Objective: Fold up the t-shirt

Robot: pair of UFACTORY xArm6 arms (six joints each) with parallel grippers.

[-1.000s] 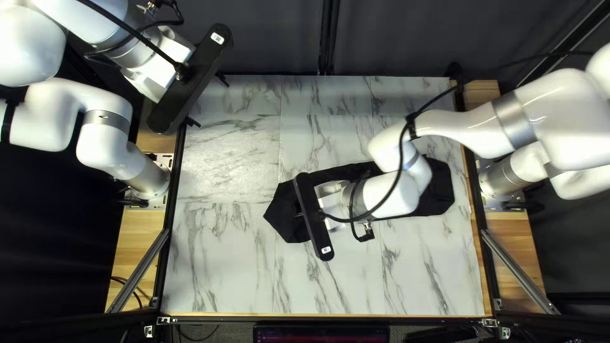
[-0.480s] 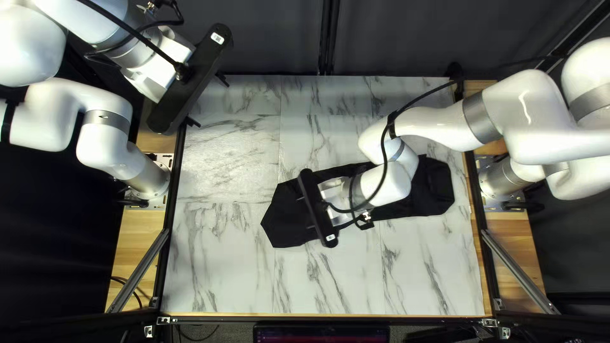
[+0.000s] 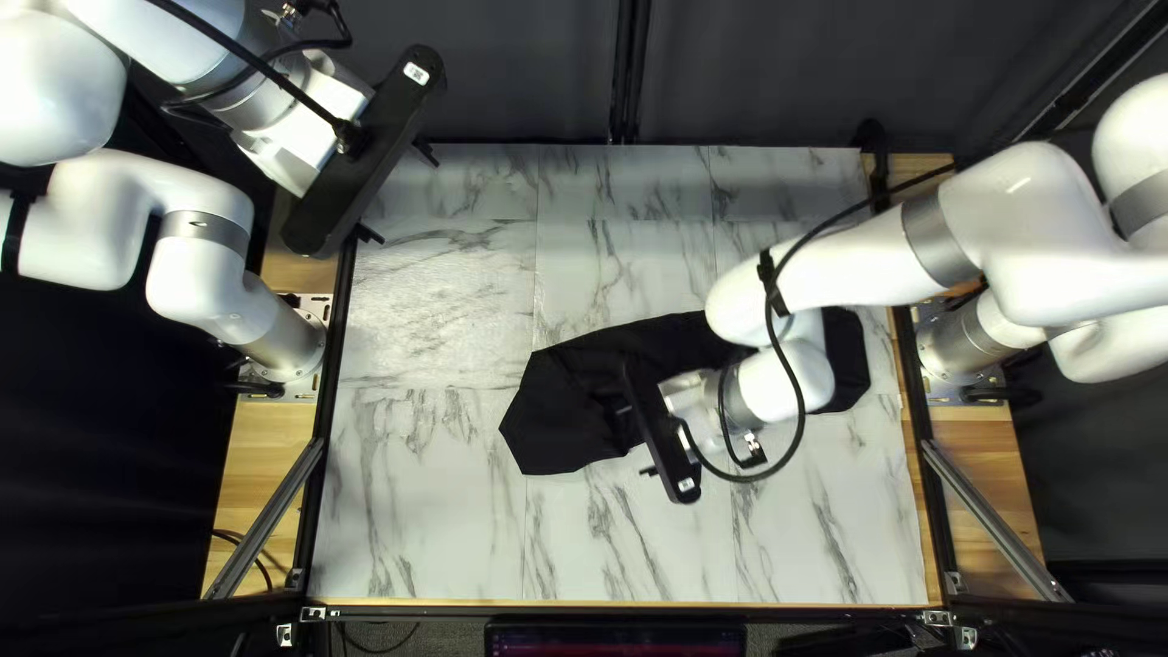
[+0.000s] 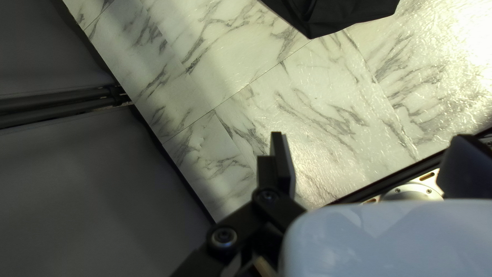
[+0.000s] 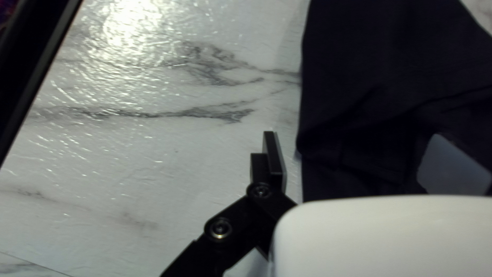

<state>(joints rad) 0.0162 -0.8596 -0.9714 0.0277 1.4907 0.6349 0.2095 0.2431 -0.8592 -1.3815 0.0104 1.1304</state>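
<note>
The black t-shirt [image 3: 554, 414] lies as a long narrow bundle across the table [image 3: 426, 511], its broader, angular end at the left and its other end under my right arm. My right gripper [image 3: 635, 441] hovers over the shirt's near edge. In the right wrist view my right gripper [image 5: 361, 156] is open, one finger over bare marble and the other over the dark cloth [image 5: 379, 66]. My left gripper [image 3: 398, 192] hangs at the table's far left corner. In its wrist view my left gripper [image 4: 371, 156] is open and empty, with a corner of the shirt [image 4: 338, 13] well ahead.
Black rails [image 3: 323, 426] run along the table's sides. A dark curtain [image 3: 754, 73] stands behind the far edge. Bare marble lies left of the shirt and along the near side. My right arm [image 3: 852, 268] reaches over the shirt's right part.
My right gripper has opened, come off the shirt's left part and moved right and toward the near edge. The shirt's left end has spread slightly toward the near edge. The left arm is still.
</note>
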